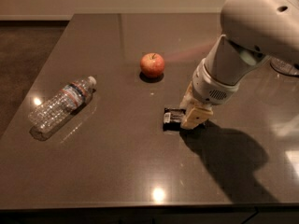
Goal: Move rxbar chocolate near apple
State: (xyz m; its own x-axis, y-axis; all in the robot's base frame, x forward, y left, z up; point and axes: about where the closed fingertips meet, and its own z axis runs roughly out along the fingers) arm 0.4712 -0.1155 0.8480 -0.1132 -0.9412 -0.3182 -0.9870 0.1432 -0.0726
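Note:
The rxbar chocolate [172, 118] is a small flat black bar lying on the dark table, just right of centre. Only its left end shows; the rest is hidden behind my gripper [192, 112]. The gripper's tan fingers come down onto the bar's right end, touching or nearly touching the table. The apple [152, 65], red-orange with a short stem, sits upright farther back and left of the bar, about two bar-lengths away. My white arm [252, 41] reaches in from the upper right.
A clear plastic water bottle [60, 104] lies on its side at the left of the table [117, 171]. The table's left edge drops to a dark floor. A round glass object [286, 66] sits at the far right edge.

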